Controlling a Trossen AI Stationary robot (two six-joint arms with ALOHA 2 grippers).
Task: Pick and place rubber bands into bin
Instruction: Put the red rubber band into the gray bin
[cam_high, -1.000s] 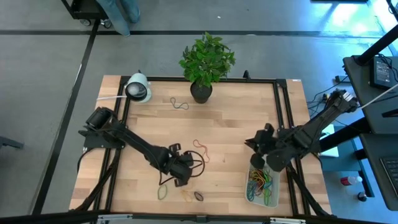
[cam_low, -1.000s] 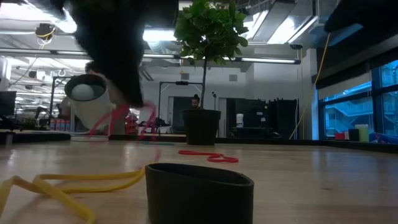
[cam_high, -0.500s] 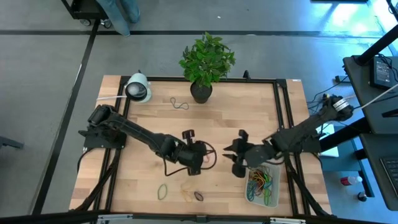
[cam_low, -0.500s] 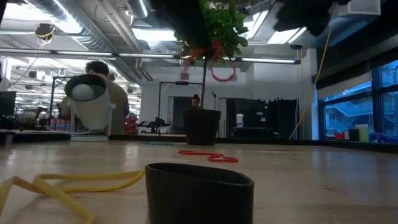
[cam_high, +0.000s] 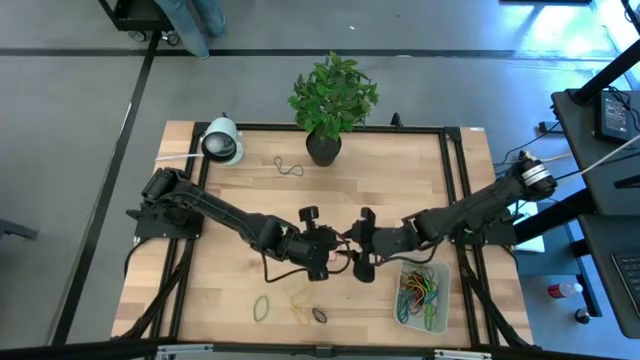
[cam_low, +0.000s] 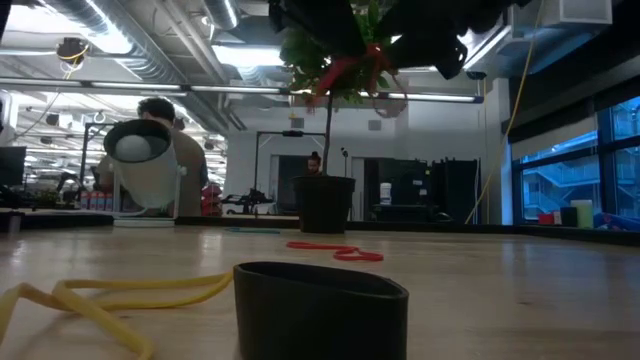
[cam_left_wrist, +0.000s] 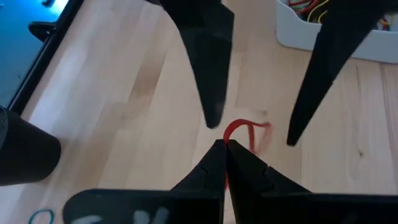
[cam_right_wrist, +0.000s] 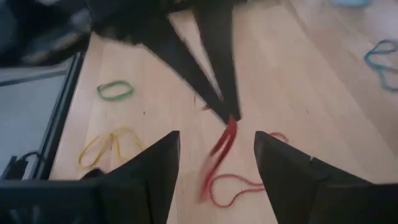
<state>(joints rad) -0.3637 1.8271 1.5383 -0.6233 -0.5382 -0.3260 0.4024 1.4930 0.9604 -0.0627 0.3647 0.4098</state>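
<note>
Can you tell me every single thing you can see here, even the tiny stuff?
held rubber band: one, red, pinched above the table's middle
loose rubber bands: one green, one yellow, one dark, near table edge; one red, mid table; one greyish, beside the pot
bin: one, pale white, right side, holding many mixed-colour bands
plant: one, green, in a dark pot, far edge
round device: one, white, far left corner
person: one, in the room behind
left gripper: shut on the red band
right gripper: open, facing the left one
</note>
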